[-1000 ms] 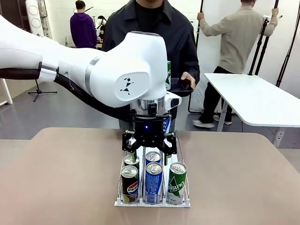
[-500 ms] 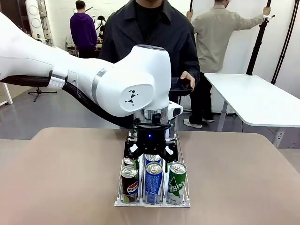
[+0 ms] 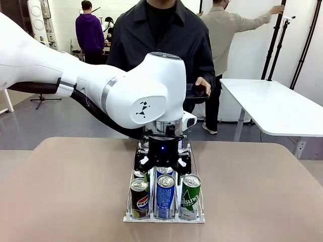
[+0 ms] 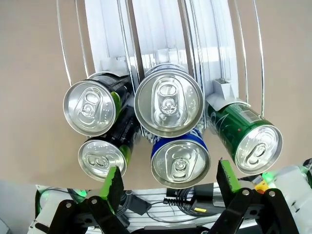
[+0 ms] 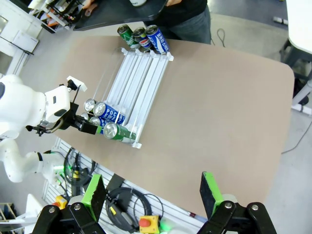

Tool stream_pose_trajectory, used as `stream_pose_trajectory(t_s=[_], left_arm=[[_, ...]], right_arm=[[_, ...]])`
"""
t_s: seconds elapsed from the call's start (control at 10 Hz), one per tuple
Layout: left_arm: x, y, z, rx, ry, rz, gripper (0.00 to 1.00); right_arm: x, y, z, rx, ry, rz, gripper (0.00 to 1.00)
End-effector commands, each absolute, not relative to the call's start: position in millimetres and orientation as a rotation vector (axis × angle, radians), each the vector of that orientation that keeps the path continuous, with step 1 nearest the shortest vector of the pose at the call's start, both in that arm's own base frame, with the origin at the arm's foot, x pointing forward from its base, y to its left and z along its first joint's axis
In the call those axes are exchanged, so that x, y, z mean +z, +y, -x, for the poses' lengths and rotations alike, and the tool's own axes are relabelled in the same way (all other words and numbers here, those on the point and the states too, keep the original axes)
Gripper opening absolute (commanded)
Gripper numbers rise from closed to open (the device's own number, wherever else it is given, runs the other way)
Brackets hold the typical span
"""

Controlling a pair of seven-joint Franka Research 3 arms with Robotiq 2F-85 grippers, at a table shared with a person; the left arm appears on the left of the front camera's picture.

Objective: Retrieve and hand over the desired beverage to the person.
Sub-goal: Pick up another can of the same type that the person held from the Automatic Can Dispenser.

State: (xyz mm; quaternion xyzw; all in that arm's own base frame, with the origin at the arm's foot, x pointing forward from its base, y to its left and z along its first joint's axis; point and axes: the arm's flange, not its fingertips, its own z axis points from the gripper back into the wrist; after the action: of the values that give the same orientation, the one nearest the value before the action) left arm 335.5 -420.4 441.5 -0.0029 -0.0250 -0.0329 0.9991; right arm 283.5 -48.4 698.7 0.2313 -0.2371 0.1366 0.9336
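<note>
We log the right jaws open, green pads [image 5: 94, 189] apart, nothing between; they hang high, the worktop [image 5: 214, 92] far below them and the rack [image 5: 141, 75] well off to one side. The left jaws stand open too, their pads [image 4: 115, 179] astride the rack's middle lane, gripping nothing. Directly below and between them sits a blue can [image 4: 179, 163], a second blue can [image 4: 169, 100] just beyond it. Outside one pad, two dark cans [image 4: 92, 108]; outside the other, a green can [image 4: 256, 146]. Beyond the jaws, across the worktop, the person [image 3: 161, 40] waits, one hand [image 3: 203, 84] at waist height. We judge the task early: approach made, no can gripped. Left to do: close, lift, carry across, release. Which drink is wanted we cannot tell.
</note>
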Motion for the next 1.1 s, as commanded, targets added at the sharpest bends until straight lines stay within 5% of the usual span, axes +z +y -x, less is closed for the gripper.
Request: stream_pose_trajectory(t_s=[0.0, 0.6, 0.7, 0.8, 0.9, 1.0], left_arm=[[435.6, -428.5, -337.5, -0.028, -0.087, -0.003, 1.0], [432.4, -431.2, -342.2, -0.034, -0.1, 0.008, 1.0], [432.0, -431.3, -342.3, -0.041, -0.098, 0.008, 0.52], [431.0, -431.8, -342.2, -0.045, -0.088, 0.009, 0.43], [430.4, -432.7, -342.5, -0.047, -0.073, 0.011, 0.0], [430.2, -432.8, -342.5, -0.049, -0.071, 0.01, 0.0]], right_arm=[[697.6, -48.6, -283.3, 0.295, -0.487, -0.495, 1.0], [697.6, -48.6, -283.3, 0.295, -0.487, -0.495, 1.0], [697.6, -48.6, -283.3, 0.295, -0.487, -0.495, 1.0], [697.6, -48.6, -283.3, 0.295, -0.487, -0.495, 1.0], [697.6, -48.6, -283.3, 0.295, -0.487, -0.495, 1.0], [697.6, -48.6, -283.3, 0.295, -0.487, -0.495, 1.0]])
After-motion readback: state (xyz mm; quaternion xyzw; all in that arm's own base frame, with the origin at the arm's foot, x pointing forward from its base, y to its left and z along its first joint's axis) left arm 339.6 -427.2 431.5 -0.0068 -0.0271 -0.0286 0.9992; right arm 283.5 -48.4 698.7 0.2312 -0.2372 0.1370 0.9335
